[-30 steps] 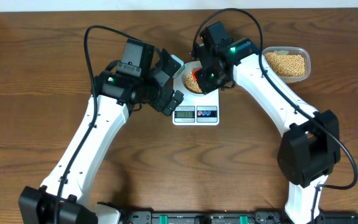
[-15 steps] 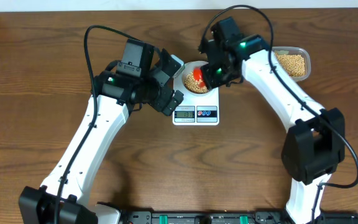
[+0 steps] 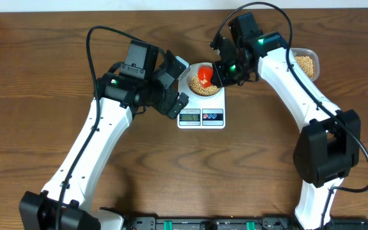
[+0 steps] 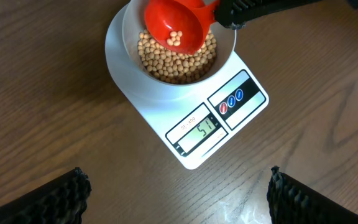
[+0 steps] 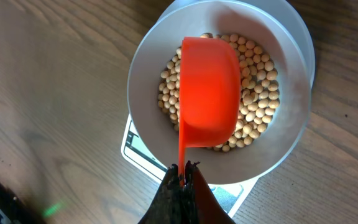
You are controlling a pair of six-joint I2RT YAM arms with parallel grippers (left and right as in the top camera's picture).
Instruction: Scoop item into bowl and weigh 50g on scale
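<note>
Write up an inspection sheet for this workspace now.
Surface: brown wood-grain table.
Job's things: white bowl of beans on scale, display reading 51; red scoop over bowl, few beans inside; clear tub of beans far right.
Clutter: nothing seen.
End effectors: left end effector open, empty, facing scale; right end effector shut on scoop handle.
Cables: black cables loop over both arms.
Surroundings: pale wall strip beyond table.

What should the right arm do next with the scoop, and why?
Probably keep the red scoop level and lift it clear of the bowl without tipping. The display on the scale seems to read 51, just past target, and a few beans lie in the scoop.
</note>
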